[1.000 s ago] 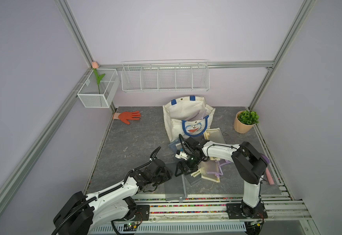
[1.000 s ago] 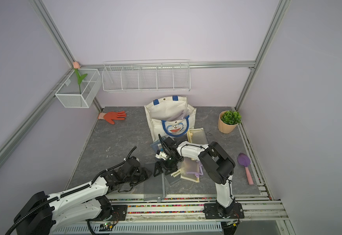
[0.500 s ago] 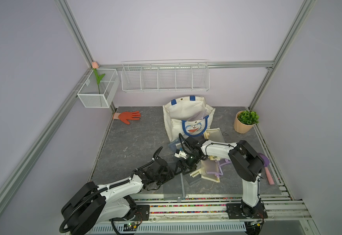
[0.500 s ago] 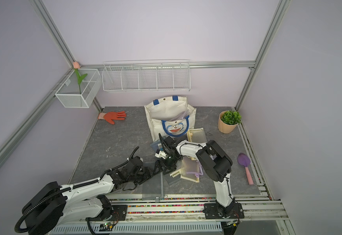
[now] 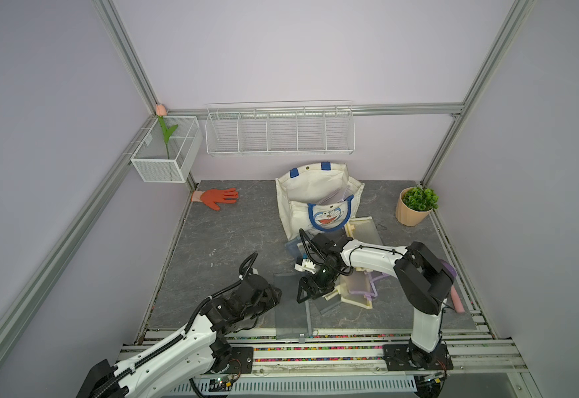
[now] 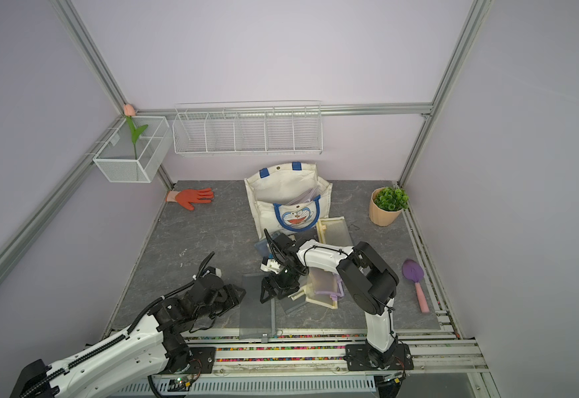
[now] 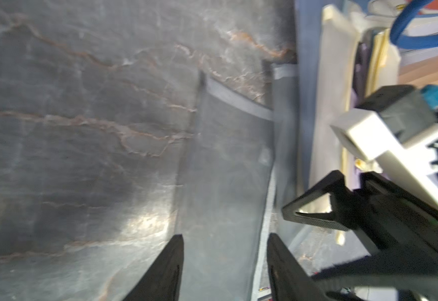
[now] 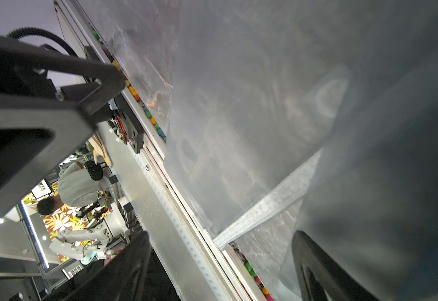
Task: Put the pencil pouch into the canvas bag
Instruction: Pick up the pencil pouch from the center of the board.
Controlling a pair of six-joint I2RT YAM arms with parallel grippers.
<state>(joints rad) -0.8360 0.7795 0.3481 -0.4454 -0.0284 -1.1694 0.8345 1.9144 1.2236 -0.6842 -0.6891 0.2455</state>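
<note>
Top views: pencil pouch (image 5: 290, 310) at the front edge, a gripper on either side

Far left, by the back wall, lay an orange glove (image 5: 217, 198). A broad stretch of bare grey table (image 5: 229, 237) separated it from the arms. The left gripper (image 5: 277, 293) lay low at the pouch's left long edge. In the left wrist view its jaws stood partly apart with the mesh showing between the fingertips, and no clamp on anything was visible. The pencil pouch, grey and translucent, lay flat, its near end reaching past the table's front edge onto the rail. The right gripper (image 5: 306, 293) hovered at the pouch's right edge, jaws wide and empty in the right wrist view. The canvas bag (image 5: 293, 213) stood upright behind, mouth open, well apart from the pencil pouch. Just right of the right gripper sat a heap of cream and purple pouches (image 5: 360, 287). A potted plant (image 5: 415, 206) filled the right rear corner, and a purple scoop (image 6: 413, 271) lay near the right edge.
</note>
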